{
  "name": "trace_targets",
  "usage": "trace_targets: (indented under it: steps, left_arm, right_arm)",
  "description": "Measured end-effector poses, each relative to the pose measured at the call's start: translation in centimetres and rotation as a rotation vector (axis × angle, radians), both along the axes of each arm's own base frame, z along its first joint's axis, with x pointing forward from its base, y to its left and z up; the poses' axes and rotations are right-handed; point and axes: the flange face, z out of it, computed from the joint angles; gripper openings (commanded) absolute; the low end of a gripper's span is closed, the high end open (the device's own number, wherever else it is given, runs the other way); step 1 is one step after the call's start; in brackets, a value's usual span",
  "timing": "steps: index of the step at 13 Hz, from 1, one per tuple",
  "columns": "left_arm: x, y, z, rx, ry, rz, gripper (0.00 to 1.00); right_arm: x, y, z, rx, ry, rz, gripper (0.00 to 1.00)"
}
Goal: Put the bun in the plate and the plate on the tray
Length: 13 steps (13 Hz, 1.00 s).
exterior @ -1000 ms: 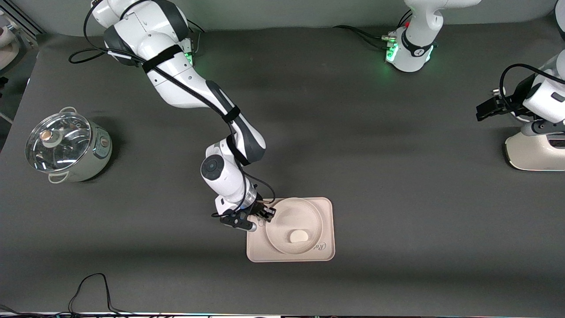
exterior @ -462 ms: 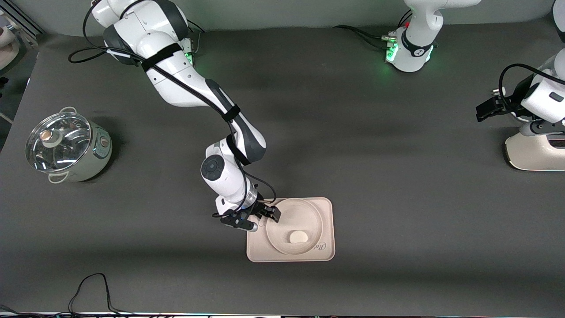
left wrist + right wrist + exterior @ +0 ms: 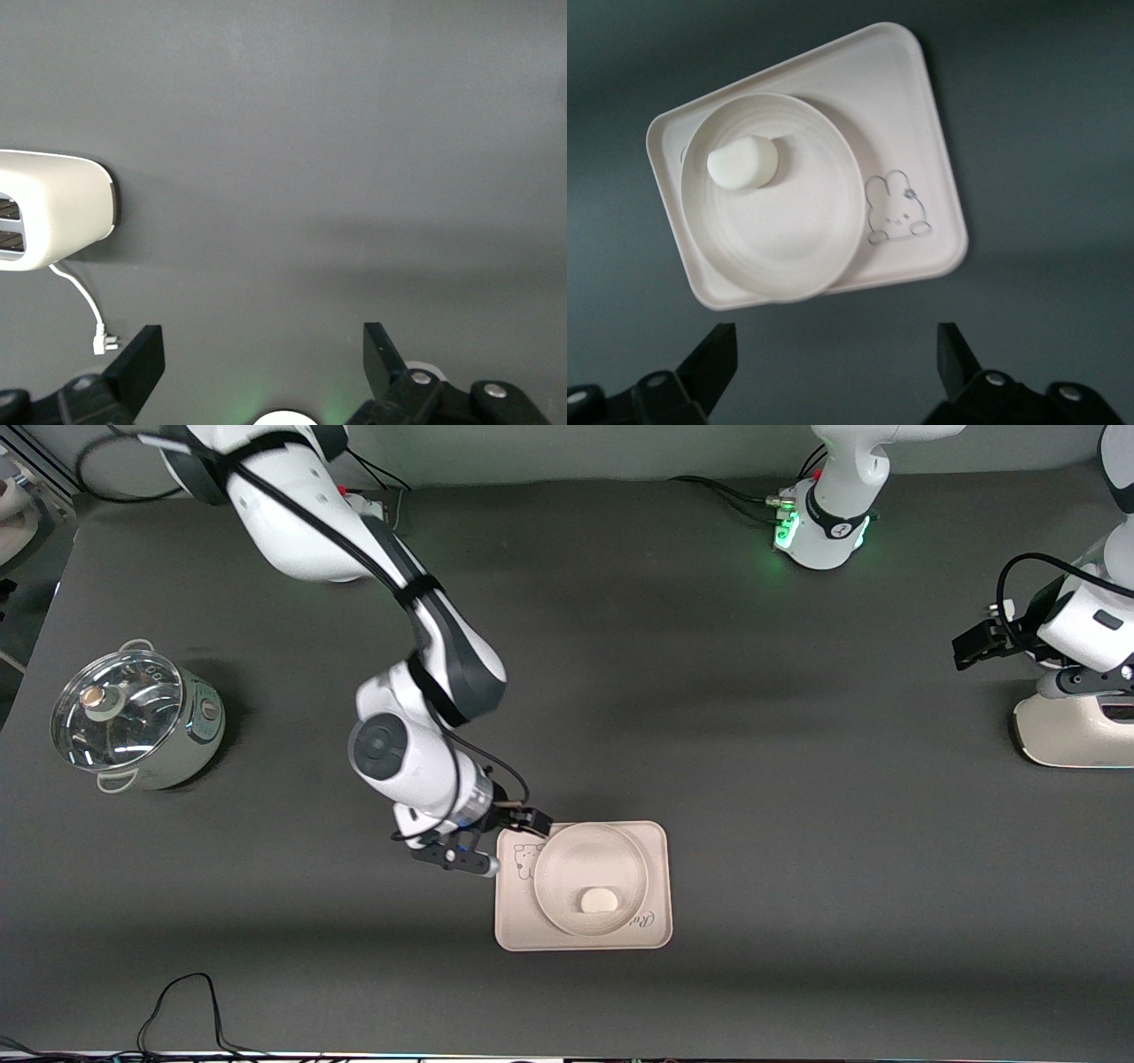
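Note:
The off-white bun (image 3: pixel 600 901) lies in the round cream plate (image 3: pixel 576 859), and the plate rests on the rectangular tray (image 3: pixel 651 840) printed with a rabbit. In the right wrist view the bun (image 3: pixel 742 163) sits in the plate (image 3: pixel 797 230) on the tray (image 3: pixel 904 115). My right gripper (image 3: pixel 500 840) is open and empty, in the air just off the tray's edge toward the right arm's end; its jaws (image 3: pixel 833 354) show over bare mat. My left gripper (image 3: pixel 974 642) is open and empty, waiting at the left arm's end by the toaster; its jaws (image 3: pixel 264 354) frame bare mat.
A white electric pot with a glass lid (image 3: pixel 133 717) stands at the right arm's end of the table. A white toaster (image 3: pixel 1076 731) stands at the left arm's end, also in the left wrist view (image 3: pixel 53 208) with its cord. A black cable (image 3: pixel 190 1001) lies near the front edge.
My right gripper has lifted and drawn back off the plate's rim toward the right arm's end, uncovering the rabbit print. Plate, bun and tray stay put. The left arm has barely moved.

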Motion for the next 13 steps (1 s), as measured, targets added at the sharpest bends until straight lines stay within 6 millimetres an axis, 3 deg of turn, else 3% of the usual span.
trace_targets:
  steps: [3, 5, 7, 10, 13]
  left_arm:
    - [0.2, 0.1, 0.0, 0.001, -0.001, 0.001, 1.0]
    - [0.3, 0.2, 0.4, 0.001, -0.01, 0.002, 1.0]
    - [0.3, 0.2, 0.6, 0.001, -0.013, 0.003, 1.0]
    - [0.4, 0.2, 0.7, 0.001, -0.017, 0.003, 1.0]
    - [0.5, 0.3, 0.7, 0.001, -0.016, 0.005, 1.0]
  right_arm:
    - [-1.3, -6.2, 8.8, -0.074, 0.053, 0.062, 1.0]
    - [-2.5, -13.5, 14.3, -0.074, 0.052, 0.108, 1.0]
    - [-4.2, -20.6, 18.4, -0.065, 0.048, 0.168, 1.0]
    - [-6.8, -28.8, 22.7, -0.099, 0.034, 0.248, 1.0]
    - [-7.9, -32.9, 24.0, -0.169, 0.023, 0.312, 1.0]
